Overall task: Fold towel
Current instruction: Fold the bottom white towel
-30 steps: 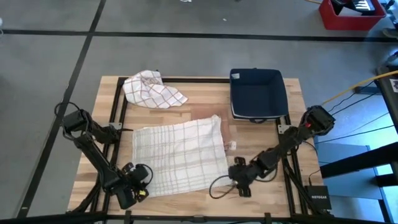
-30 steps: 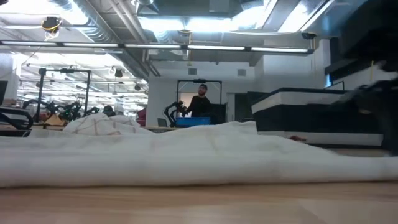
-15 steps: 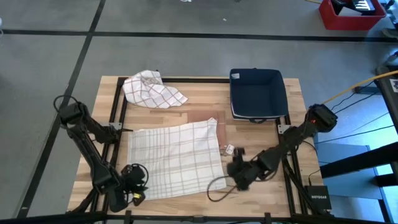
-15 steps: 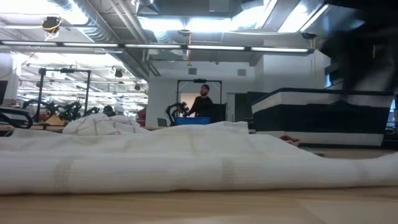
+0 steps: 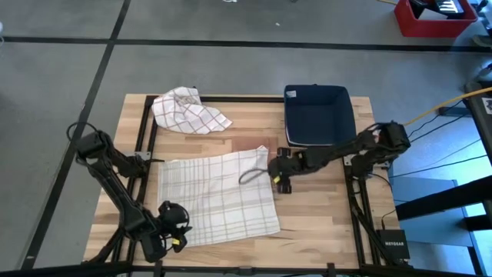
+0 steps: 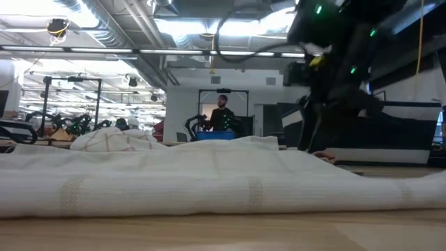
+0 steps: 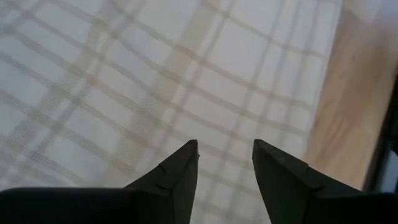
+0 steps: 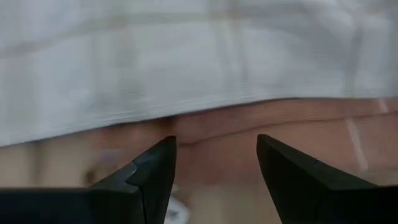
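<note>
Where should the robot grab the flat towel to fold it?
Probably by its corners. The towel lies flat, so a pinch at an edge lifts it. The open right gripper is by the right edge's far corner; the open left gripper is over the near left corner.

Grey floor (image 5: 231,69) with dark lines, bright ceiling lights (image 6: 188,26), person (image 6: 221,115) standing far back

The checked towel (image 7: 155,81) is running off the left wrist view's edges, hiding most of the desk (image 7: 348,124). In the right wrist view it is blurring. A distant person (image 6: 221,115) is showing too small to make out.
</note>
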You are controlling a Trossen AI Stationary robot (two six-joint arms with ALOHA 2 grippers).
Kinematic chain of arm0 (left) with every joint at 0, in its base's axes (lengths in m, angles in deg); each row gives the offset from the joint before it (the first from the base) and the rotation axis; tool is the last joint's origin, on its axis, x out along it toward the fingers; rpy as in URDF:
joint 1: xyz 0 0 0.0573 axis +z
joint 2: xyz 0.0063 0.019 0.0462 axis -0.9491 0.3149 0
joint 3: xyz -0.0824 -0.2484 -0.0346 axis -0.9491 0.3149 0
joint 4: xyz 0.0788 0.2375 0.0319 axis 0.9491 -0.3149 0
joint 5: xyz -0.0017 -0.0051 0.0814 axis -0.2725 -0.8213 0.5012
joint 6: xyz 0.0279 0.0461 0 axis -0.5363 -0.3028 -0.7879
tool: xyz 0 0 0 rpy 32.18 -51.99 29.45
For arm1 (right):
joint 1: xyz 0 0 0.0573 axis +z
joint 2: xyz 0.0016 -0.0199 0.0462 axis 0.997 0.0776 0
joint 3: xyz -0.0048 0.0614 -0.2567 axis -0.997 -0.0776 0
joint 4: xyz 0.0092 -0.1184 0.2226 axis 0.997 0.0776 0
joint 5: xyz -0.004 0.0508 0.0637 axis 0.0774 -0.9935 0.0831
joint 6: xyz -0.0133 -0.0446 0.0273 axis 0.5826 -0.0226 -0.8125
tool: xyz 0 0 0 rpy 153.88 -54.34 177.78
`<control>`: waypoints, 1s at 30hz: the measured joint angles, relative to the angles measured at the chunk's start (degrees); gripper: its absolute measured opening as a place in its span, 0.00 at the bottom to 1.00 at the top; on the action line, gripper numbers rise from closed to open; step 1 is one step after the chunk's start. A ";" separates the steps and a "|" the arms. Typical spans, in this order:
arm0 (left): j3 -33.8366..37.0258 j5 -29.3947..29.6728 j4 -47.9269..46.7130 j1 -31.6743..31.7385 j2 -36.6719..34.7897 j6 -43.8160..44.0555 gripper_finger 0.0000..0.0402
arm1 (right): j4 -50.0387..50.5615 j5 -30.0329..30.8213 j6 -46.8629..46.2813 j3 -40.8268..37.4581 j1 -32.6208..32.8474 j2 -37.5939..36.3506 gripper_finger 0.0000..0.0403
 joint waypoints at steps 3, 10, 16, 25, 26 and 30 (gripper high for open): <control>0.00 -0.13 0.00 0.00 1.24 0.44 0.36 | -5.41 -1.97 3.22 -2.48 -3.43 0.00 0.56; 0.00 -7.23 -0.01 -0.02 4.58 1.97 0.36 | -7.12 6.33 8.22 -4.04 -11.29 0.00 0.56; 0.00 -8.15 -0.01 -0.15 6.35 3.61 0.36 | -8.15 8.89 7.13 -4.06 -14.72 0.00 0.56; 0.00 -8.41 0.01 -0.15 6.31 3.06 0.36 | -3.12 -5.03 5.02 -1.43 -10.95 0.00 0.56; 0.00 -8.41 0.01 -0.15 6.31 3.06 0.36 | -2.34 -5.23 5.08 -0.99 -10.14 0.00 0.56; 0.00 -8.41 0.01 -0.15 6.29 3.06 0.36 | -3.10 -9.07 5.17 -0.81 -7.53 0.39 0.56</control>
